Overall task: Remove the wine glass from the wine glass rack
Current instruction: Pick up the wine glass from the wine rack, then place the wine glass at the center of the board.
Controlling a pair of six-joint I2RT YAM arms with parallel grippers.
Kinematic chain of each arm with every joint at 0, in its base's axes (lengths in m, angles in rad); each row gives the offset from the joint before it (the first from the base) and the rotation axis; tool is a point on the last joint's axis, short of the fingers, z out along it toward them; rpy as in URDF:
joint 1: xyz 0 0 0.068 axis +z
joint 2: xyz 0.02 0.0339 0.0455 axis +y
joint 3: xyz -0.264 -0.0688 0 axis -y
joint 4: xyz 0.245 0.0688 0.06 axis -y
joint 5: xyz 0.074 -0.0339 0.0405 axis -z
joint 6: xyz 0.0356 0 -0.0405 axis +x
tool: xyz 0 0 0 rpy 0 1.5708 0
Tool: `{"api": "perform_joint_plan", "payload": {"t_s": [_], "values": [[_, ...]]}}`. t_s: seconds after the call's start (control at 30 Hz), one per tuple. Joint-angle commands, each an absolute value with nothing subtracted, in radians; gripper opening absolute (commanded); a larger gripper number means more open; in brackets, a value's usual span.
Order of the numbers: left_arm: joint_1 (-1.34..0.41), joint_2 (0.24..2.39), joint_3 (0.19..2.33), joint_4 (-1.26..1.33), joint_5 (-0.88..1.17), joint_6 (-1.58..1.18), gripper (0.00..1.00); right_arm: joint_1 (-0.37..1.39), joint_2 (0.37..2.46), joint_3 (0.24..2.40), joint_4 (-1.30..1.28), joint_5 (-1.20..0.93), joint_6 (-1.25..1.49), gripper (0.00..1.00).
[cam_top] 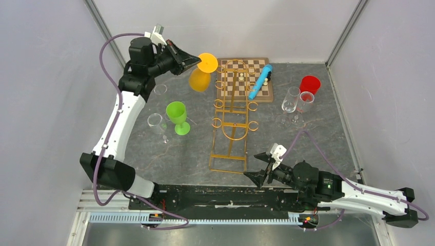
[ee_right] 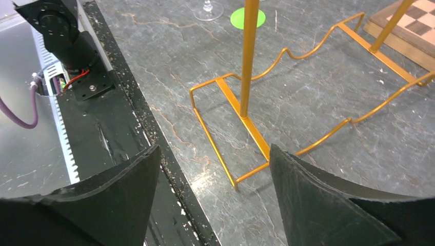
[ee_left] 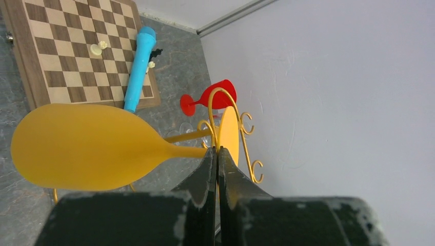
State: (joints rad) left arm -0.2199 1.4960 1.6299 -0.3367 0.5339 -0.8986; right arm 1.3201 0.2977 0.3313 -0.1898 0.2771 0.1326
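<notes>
An orange wine glass (cam_top: 200, 79) hangs tilted in the air at the back, its round foot (cam_top: 208, 62) just left of the top of the gold wine glass rack (cam_top: 233, 115). My left gripper (cam_top: 196, 60) is shut on its stem. In the left wrist view the fingertips (ee_left: 210, 159) pinch the stem near the foot, and the foot (ee_left: 229, 134) sits against the rack's arch and scroll hooks (ee_left: 246, 138). I cannot tell if the foot touches the wire. My right gripper (cam_top: 255, 177) is open and empty, low by the rack's base (ee_right: 241, 110).
A green glass (cam_top: 177, 115) and two clear glasses (cam_top: 155, 123) stand left of the rack. A chessboard (cam_top: 259, 95) with a blue tube (cam_top: 260, 81) lies behind it. Two clear glasses (cam_top: 291, 100) and a red cup (cam_top: 310, 83) stand at the right.
</notes>
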Motion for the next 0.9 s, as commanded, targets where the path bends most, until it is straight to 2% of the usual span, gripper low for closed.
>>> {"api": "perform_joint_plan", "payload": {"t_s": [0.0,0.37,0.87], "values": [[-0.211,1.409,1.657,-0.378,0.558,-0.778,0.02,1.322,0.322,0.396,-0.21,0.336,0.184,0.82],[-0.21,1.249,1.603,-0.536,0.622,-0.624,0.02,1.322,0.369,0.487,-0.3,0.38,0.241,0.87],[-0.212,0.933,1.312,-0.707,0.728,-0.447,0.02,1.323,0.422,0.569,-0.382,0.425,0.319,0.88]]}}
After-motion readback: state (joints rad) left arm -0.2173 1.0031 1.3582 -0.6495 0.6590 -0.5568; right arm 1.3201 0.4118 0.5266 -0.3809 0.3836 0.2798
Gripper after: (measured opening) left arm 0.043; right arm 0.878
